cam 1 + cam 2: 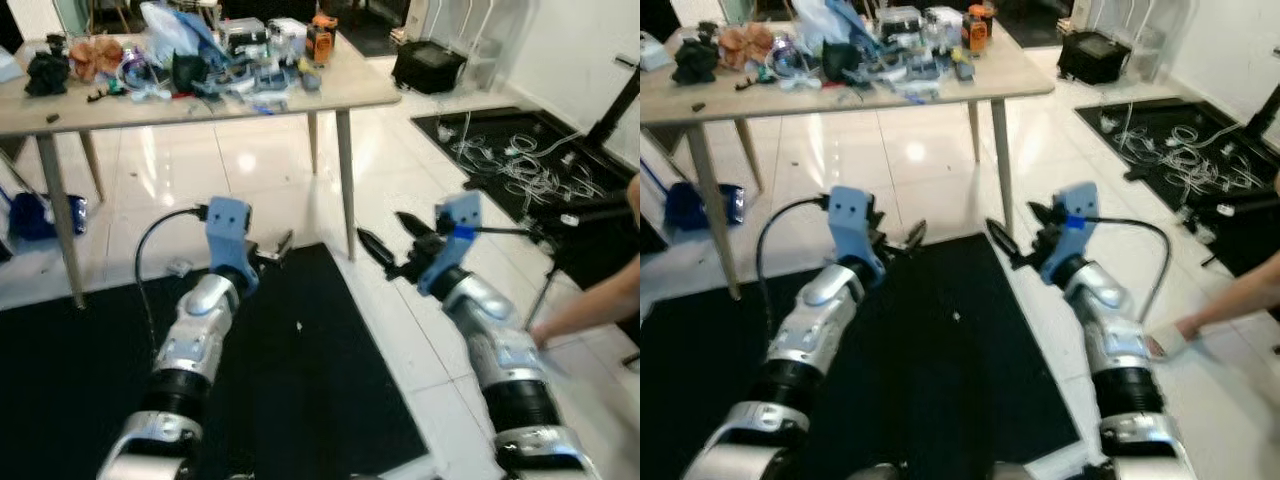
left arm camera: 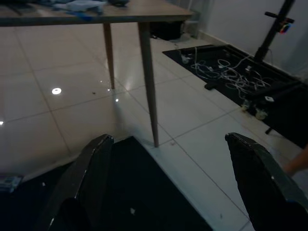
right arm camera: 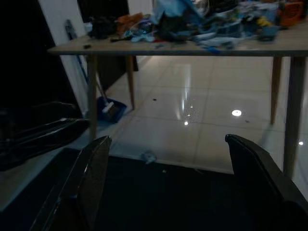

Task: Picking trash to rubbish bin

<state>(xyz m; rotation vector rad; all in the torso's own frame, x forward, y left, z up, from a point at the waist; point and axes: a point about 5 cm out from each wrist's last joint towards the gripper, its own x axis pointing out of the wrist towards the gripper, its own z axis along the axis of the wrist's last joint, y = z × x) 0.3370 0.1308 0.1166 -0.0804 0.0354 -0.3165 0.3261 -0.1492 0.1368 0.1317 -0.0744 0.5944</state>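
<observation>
Both silver arms reach forward over the black floor mat (image 1: 300,400); left gripper (image 2: 168,183) spread wide, holding nothing; right gripper (image 3: 168,187) also spread wide and unladen; small white scrap of trash (image 1: 298,326) lies on the mat between the arms; a person's hand (image 1: 1165,342) rests near the right forearm; beyond, light wooden table (image 1: 200,108) heaped with clutter; blue dustpan (image 1: 40,215) beside its leg.
</observation>
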